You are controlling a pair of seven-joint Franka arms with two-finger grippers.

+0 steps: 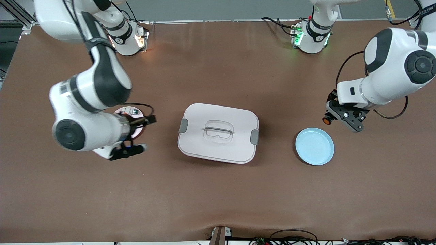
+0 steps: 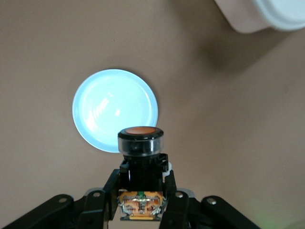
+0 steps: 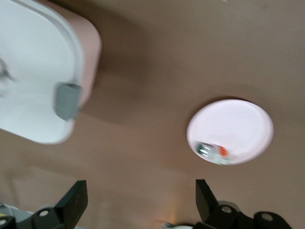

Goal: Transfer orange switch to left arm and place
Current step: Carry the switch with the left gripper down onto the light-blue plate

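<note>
Gripping the orange switch (image 2: pixel 140 157), the left gripper (image 2: pixel 141 198) hangs in the air over bare surface (image 1: pixel 218 190) just beside the blue plate (image 1: pixel 314 146), at the left arm's end; fingers (image 2: pixel 174 188) clamped on the switch's black body, orange cap pointing away from the wrist; in the left wrist view the cap overlaps the blue plate's rim, plate itself holds nothing visible; in the front view the switch (image 1: pixel 327 119) shows as an orange dot at the gripper's tip, off the plate's edge.

Right gripper (image 3: pixel 143 200) sits at the right arm's end over the surface near the pink plate (image 3: pixel 231 131); fingers (image 3: pixel 76 198) spread wide, nothing between them; a small silver-and-green part (image 3: pixel 213 151) with a red bit lies on that plate near its rim; in the front view the right arm covers most of the plate (image 1: pixel 131 115).

White box (image 1: pixel 218 132) stands mid-surface between the two plates, lid on, grey clips at both ends, clear handle recessed in the lid; both grippers well apart from it.
</note>
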